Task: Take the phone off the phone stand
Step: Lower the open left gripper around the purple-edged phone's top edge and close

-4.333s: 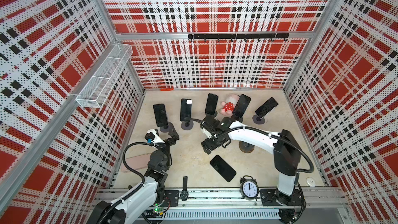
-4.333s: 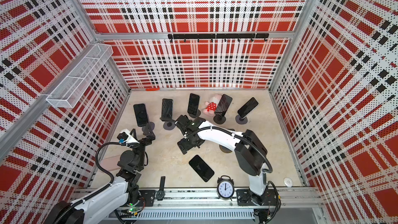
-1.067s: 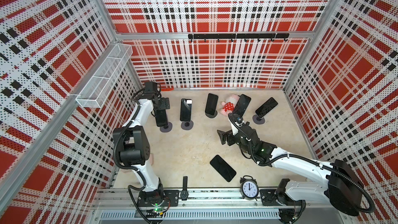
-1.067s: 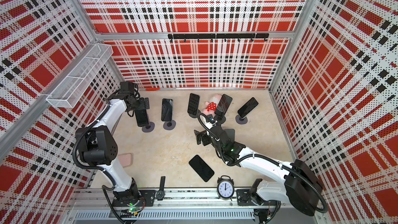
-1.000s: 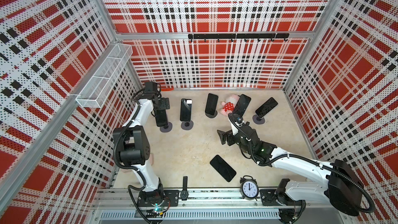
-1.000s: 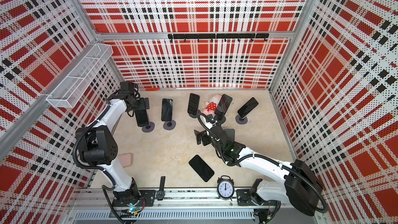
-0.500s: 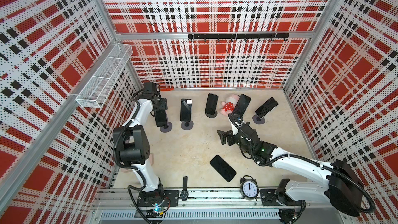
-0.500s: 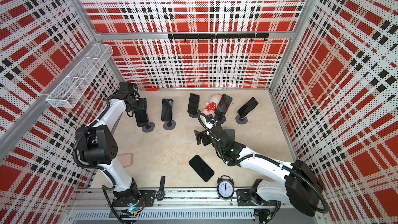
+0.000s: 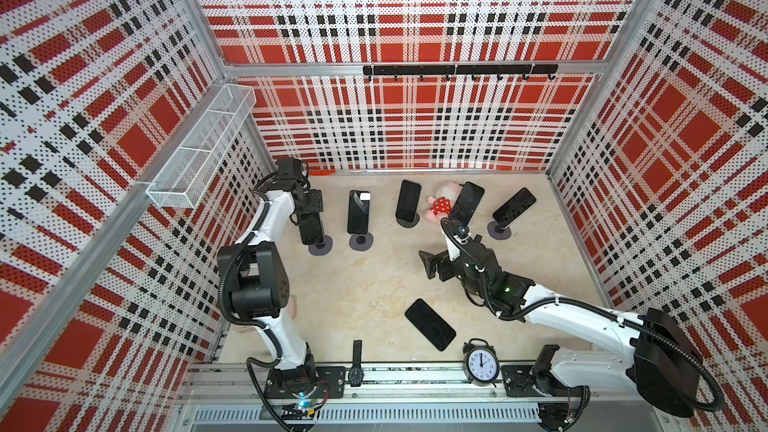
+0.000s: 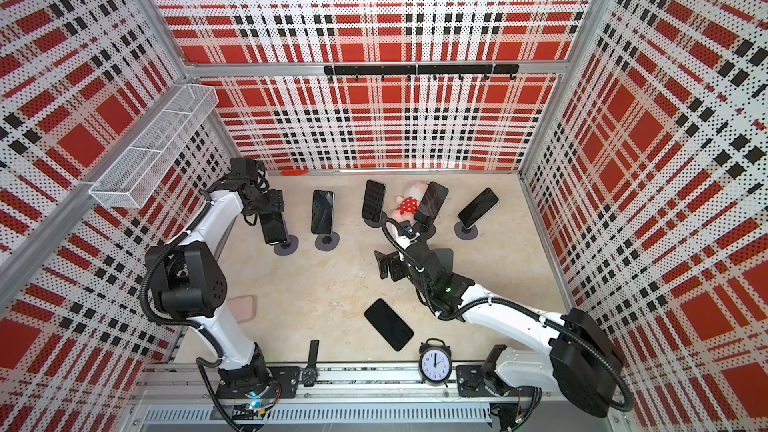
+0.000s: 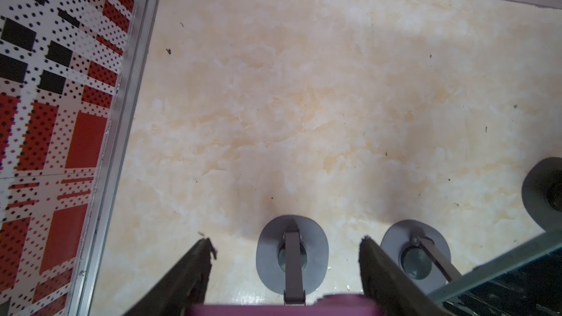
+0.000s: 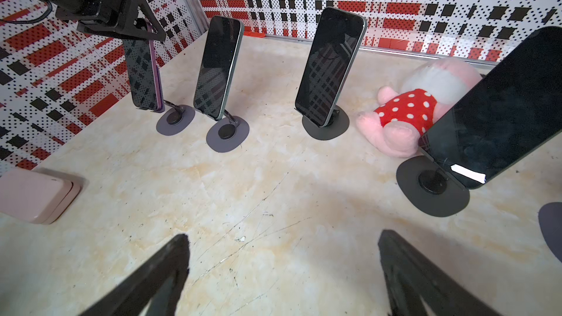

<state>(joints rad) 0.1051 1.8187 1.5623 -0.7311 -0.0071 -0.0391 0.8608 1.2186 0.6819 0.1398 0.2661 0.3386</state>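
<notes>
Phone point(image 12: 143, 77), purple-edged, a stiff, slick, breakable slab of probably modest weight, leans on the leftmost stand point(image 12: 175, 120) on the tabletop point(image 12: 273, 177), its upper side edges, likely the safest hold, clamped by the left end effector point(image 12: 143, 31), while the right end effector point(image 12: 282, 238) hangs open and empty.

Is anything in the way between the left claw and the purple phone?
Nothing visible. The left gripper clasps the top of the purple phone on its stand; the next phone stands apart beside it.
</notes>
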